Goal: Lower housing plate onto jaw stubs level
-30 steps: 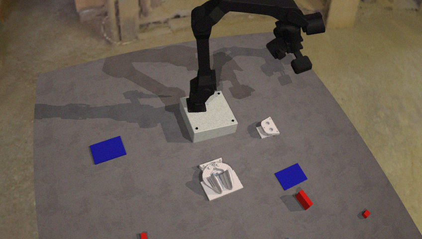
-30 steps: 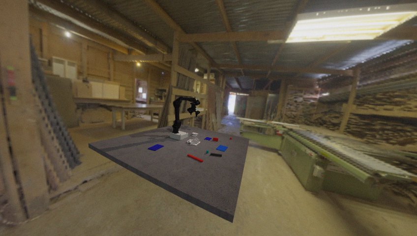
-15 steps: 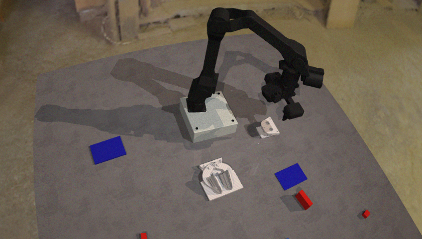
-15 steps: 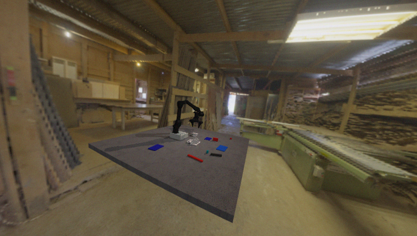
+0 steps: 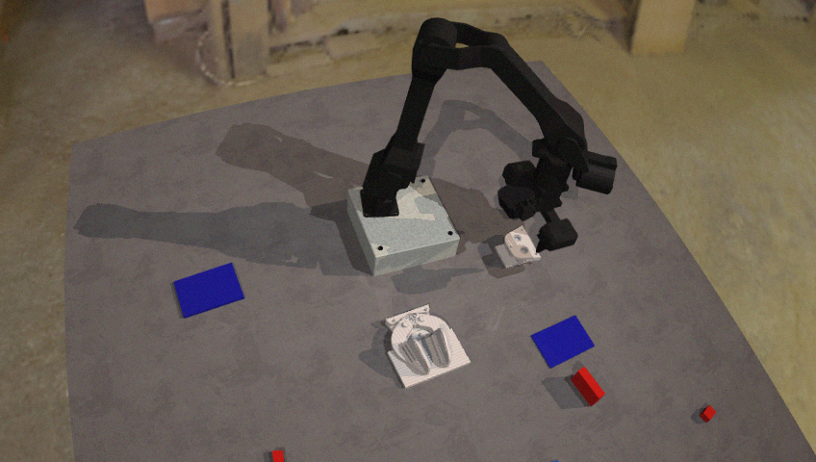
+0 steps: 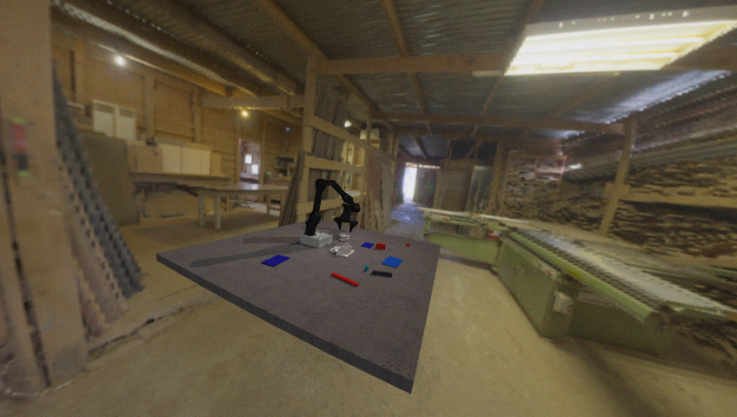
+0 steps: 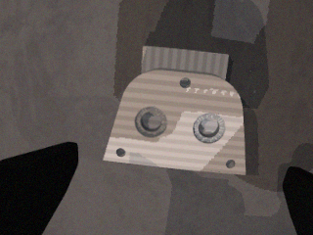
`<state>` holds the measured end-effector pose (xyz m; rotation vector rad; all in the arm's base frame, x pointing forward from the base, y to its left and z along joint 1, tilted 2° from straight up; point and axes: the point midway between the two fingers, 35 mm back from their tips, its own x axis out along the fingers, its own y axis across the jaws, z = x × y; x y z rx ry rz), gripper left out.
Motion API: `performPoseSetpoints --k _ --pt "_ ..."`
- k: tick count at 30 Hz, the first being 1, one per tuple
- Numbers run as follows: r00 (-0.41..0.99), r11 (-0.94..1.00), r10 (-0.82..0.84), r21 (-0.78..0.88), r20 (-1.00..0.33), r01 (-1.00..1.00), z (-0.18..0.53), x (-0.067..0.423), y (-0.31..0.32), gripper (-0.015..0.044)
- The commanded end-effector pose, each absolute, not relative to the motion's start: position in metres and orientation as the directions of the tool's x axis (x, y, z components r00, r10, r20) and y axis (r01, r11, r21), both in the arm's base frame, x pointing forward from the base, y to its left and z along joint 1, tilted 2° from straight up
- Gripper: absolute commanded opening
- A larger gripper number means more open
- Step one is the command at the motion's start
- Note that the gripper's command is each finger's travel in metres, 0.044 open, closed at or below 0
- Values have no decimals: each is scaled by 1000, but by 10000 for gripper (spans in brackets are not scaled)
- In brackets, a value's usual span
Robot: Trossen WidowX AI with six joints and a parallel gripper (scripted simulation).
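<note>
Workshop desk: square grip needed on the housing plate

On the desk [image 5: 286, 343] [image 6: 284, 289], the white housing plate [image 5: 522, 243] [image 6: 344, 237] [image 7: 176, 147] is seen beside the base block [image 5: 412, 234] [image 6: 316, 240], with a ribbed block [image 7: 186, 62] showing past its rounded edge. The claw [image 5: 537, 222] [image 6: 346, 229] [image 7: 183, 166] is released and poised above, nothing being held. It should be centred across the plate's sides, lowered straight, then closed gently; a skewed grip could spoil the level seating. The jawed fixture [image 5: 452, 363] [image 6: 341, 250], in front of the base block, should be approached from above.
</note>
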<state>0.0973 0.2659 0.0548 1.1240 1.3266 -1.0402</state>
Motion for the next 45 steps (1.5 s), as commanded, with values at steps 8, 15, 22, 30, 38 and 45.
performPoseSetpoints --k 8,15,22,30,38,45 --pt "9 182 67 21 -998 983 41 98 268 440" --pt "9 182 67 21 -998 983 33 98 268 440" --pt "9 182 67 21 -998 983 26 99 269 440" --pt "9 182 67 21 -998 983 13 99 270 440" --pt "9 182 67 21 -998 983 3 99 270 440" --pt "9 182 67 21 -998 983 3 99 270 440"
